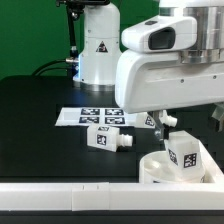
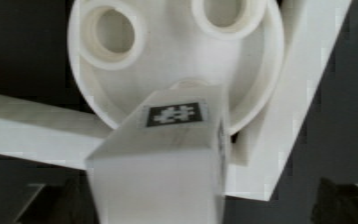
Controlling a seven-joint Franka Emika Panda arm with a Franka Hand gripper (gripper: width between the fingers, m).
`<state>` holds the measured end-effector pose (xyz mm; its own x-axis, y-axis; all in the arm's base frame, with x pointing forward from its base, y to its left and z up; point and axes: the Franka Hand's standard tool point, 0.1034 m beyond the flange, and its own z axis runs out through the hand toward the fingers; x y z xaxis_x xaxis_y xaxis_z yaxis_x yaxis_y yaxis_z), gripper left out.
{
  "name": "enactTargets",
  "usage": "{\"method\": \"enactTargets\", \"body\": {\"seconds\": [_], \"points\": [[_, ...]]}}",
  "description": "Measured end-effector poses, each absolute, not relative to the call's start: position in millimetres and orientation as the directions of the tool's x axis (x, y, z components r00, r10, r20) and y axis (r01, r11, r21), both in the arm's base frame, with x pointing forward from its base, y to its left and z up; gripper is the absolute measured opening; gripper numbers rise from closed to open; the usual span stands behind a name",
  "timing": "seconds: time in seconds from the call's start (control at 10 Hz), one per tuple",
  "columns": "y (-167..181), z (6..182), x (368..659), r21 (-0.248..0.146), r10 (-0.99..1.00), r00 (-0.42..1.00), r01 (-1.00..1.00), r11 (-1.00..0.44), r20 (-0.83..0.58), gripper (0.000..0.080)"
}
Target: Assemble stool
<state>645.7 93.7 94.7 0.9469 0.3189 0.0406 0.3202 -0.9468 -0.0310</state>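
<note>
The stool's round white seat lies at the near right corner of the table, against the white edge bars. A stubby white leg with a square tag stands upright on it. My gripper hangs just above that leg. In the wrist view the tagged leg rises from the seat between my gripper's dark fingers. They stand wide on either side, with a gap to the leg on each side. Another leg lies on its side on the black table, and one more lies behind it.
The marker board lies flat in the middle of the table. A long white edge bar runs along the front, and bars meet at the corner round the seat. The arm's base stands at the back.
</note>
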Motion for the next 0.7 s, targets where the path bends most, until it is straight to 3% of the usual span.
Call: {"method": "enactTargets", "body": {"seconds": [0.2, 0.4, 0.7], "points": [[93.1, 94.7, 646.0, -0.025, 0.443, 0.895, 0.444, -0.896, 0.045, 0.0648], [92.0, 101.7, 652.1, 0.047, 0.781, 0.624, 0.780, -0.624, 0.017, 0.0648], [85.7, 99.0, 651.5, 0.052, 0.858, 0.513, 0.857, -0.513, 0.001, 0.0648]]}}
